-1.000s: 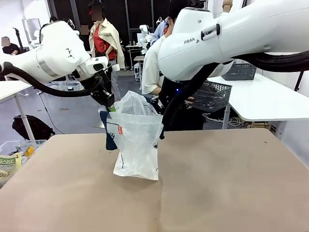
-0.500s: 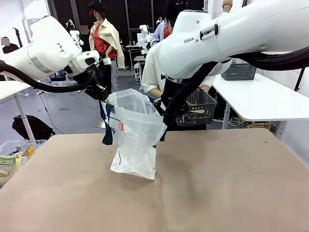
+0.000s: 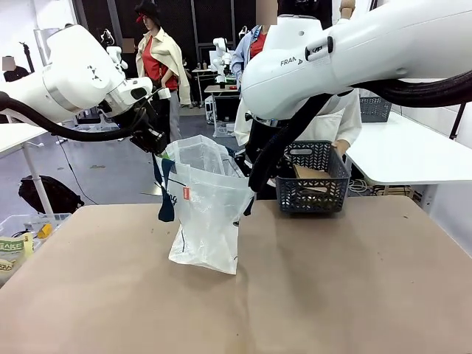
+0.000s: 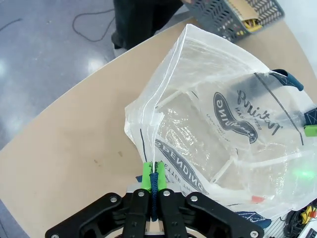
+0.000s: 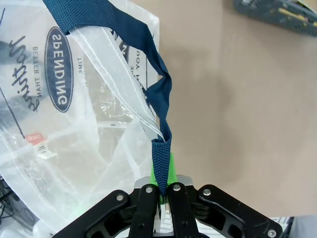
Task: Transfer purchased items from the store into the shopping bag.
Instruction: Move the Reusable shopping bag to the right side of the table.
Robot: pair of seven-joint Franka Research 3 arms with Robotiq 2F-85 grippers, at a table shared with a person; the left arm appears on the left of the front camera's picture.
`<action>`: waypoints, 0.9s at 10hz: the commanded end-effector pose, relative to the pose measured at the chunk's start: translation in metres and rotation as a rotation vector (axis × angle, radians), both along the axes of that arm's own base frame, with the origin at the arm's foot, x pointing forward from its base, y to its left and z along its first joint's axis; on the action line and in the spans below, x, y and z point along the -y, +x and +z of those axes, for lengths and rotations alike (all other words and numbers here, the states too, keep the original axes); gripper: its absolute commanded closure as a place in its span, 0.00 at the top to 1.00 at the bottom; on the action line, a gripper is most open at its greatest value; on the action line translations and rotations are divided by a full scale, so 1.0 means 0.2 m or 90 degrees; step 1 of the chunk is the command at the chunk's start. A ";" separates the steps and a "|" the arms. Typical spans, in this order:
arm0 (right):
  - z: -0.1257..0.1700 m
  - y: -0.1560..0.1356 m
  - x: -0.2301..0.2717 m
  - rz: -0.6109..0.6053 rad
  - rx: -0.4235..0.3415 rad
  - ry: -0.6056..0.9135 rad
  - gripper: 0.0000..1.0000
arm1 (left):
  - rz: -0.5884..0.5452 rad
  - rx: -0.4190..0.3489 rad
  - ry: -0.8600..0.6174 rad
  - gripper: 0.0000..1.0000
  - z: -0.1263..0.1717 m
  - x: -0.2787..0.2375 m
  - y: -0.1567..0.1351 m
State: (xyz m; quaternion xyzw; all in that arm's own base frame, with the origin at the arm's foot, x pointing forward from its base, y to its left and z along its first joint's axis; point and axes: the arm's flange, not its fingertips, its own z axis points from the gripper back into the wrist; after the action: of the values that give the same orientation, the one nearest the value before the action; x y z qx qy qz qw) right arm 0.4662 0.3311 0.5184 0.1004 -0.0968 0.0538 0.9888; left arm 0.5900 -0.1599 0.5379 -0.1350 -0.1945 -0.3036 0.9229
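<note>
You were holding the shopping bag [image 3: 206, 221] open for loading: left tool [image 4: 153, 173] and right tool [image 5: 162, 191] each clenched on a navy strap [image 5: 159, 94], arms raised and spread, bag standing toward the worktop's [image 3: 354, 280] far edge. The next move likely called for a steady, wide mouth beside the basket [image 3: 313, 181].

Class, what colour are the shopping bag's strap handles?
Dark navy strap handles; clearest in the right wrist view.

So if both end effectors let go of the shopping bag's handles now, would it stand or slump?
Probably slump: the shopping bag is thin crinkled film, hung by its navy handles from the left end effector and right end effector. Nothing shows through it, so it is likely very light and would slide at a nudge.
</note>
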 end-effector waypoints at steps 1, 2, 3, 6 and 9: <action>0.00 0.00 0.00 0.000 0.000 -0.001 0.00 | 0.000 0.000 0.003 0.00 0.00 0.00 0.00; 0.00 0.00 0.00 0.000 0.000 -0.001 0.00 | 0.000 0.000 0.003 0.00 0.00 0.00 0.00; 0.00 0.00 0.00 0.000 0.000 -0.001 0.00 | 0.000 0.000 0.003 0.00 0.00 0.00 0.00; 0.00 0.00 0.00 0.000 0.000 -0.001 0.00 | 0.000 0.000 0.003 0.00 0.00 0.00 0.00; 0.00 0.00 0.00 0.000 0.000 -0.001 0.00 | 0.000 0.000 0.003 0.00 0.00 0.00 0.00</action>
State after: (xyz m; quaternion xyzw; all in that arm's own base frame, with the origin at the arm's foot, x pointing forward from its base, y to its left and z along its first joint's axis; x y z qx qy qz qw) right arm 0.4662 0.3311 0.5184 0.1004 -0.0968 0.0538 0.9888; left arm 0.5900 -0.1600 0.5378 -0.1350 -0.1945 -0.3036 0.9229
